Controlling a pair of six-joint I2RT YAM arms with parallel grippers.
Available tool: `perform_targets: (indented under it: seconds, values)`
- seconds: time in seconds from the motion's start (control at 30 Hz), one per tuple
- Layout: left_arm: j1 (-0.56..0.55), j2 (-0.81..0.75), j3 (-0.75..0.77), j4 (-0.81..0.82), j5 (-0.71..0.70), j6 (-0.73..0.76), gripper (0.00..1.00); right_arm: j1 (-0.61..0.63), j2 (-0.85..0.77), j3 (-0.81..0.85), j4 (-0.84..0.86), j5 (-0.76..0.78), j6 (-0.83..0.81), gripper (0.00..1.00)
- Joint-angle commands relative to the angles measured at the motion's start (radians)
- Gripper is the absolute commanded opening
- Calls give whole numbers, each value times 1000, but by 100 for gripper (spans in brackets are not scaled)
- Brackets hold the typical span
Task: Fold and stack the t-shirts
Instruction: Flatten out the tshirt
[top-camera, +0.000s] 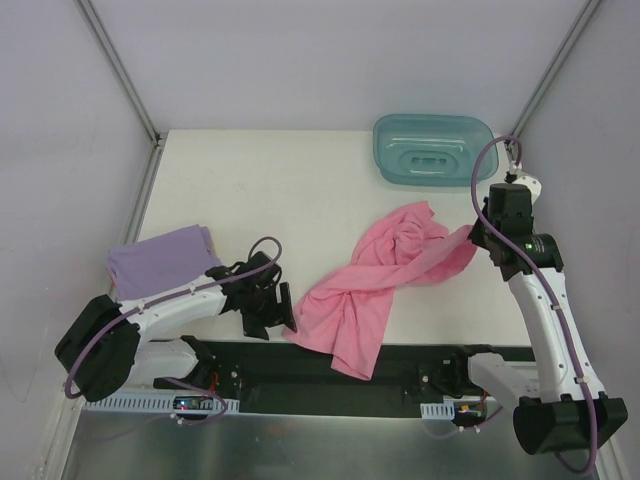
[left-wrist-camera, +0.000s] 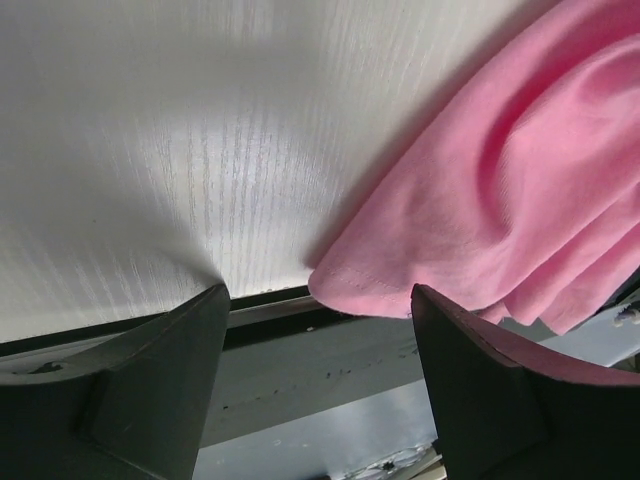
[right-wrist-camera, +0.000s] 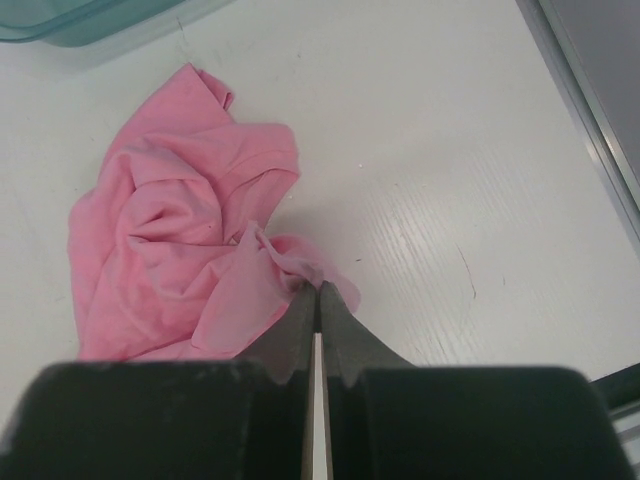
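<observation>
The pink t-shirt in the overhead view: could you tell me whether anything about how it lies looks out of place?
Yes. The pink t-shirt is twisted and bunched rather than flat, and its near corner hangs past the table edge. The right gripper is shut on a fold; the left gripper is open beside the hem. The purple t-shirt lies folded.

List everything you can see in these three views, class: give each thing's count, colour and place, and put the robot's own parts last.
pink t-shirt: one, bubblegum pink, crumpled across the table's centre, near corner overhanging the front edge.
purple t-shirt: one, pale lavender, folded flat at the table's left edge.
tub: one, translucent teal, far right of the table.
table: one, white, beneath everything.
left end effector: one, black, open beside the pink t-shirt's near corner.
right end effector: one, black, shut on a fold of the pink t-shirt's right side.
</observation>
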Motion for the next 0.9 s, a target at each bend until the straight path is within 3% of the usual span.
perform_targets:
  seconds: [0.0,0.1,0.23,0.33,0.5,0.63,0.77,0.87]
  values:
    - [-11,55,50,26,-79,-27,71,-8,-18,-2,25,-30,-18,1]
    - [-22,95,80,55,-65,-21,67,-9,-13,0,25,-27,-16,1]
    - [-73,185,127,77,-44,-6,52,-17,-4,3,27,-26,-19,1]
    - [-84,215,144,77,-48,-3,1,-23,-7,6,27,-23,-22,1]
    - [-84,121,166,39,-174,17,0,-40,-21,30,28,-18,-27,1]
    - [-84,-46,274,-95,-442,58,0,-43,-50,86,31,-23,-33,1]
    - [-83,-149,517,-248,-738,126,0,-44,-75,193,25,-18,-50,1]
    - [-84,-219,679,-302,-818,202,0,-44,-96,314,13,-35,-61,1]
